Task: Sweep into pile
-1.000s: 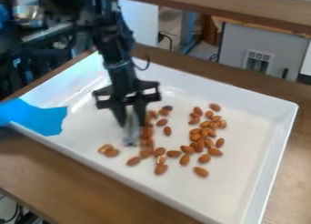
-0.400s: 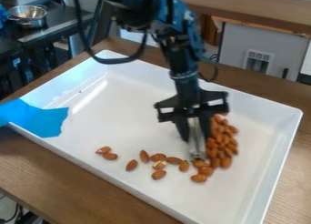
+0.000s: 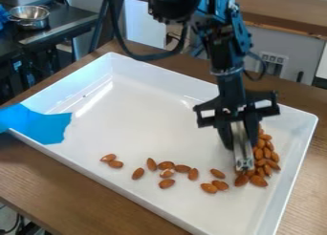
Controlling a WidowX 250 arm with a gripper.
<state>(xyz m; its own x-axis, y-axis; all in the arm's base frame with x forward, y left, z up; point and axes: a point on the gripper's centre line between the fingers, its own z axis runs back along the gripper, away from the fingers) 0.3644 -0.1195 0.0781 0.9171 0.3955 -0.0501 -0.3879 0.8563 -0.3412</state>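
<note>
The gripper (image 3: 243,145) hangs low over the right part of the white tray (image 3: 153,129), shut on a pale metallic sweeping tool (image 3: 241,148) that points down to the tray floor. Against the tool's right side lies a dense cluster of almonds (image 3: 265,155), partly hidden behind the gripper. A loose row of almonds (image 3: 165,165) spreads left from the tool along the tray's front part. Two almonds (image 3: 115,164) lie close together at the row's left end.
Blue tape (image 3: 41,124) covers the tray's left corner and rim. The tray's raised walls surround the almonds on a wooden table (image 3: 76,181). A metal bowl (image 3: 29,16) stands on a dark surface at the back left.
The gripper and tool have moved right across the tray, and the dense cluster has shifted right with them. Several almonds in the front row have stayed put.
</note>
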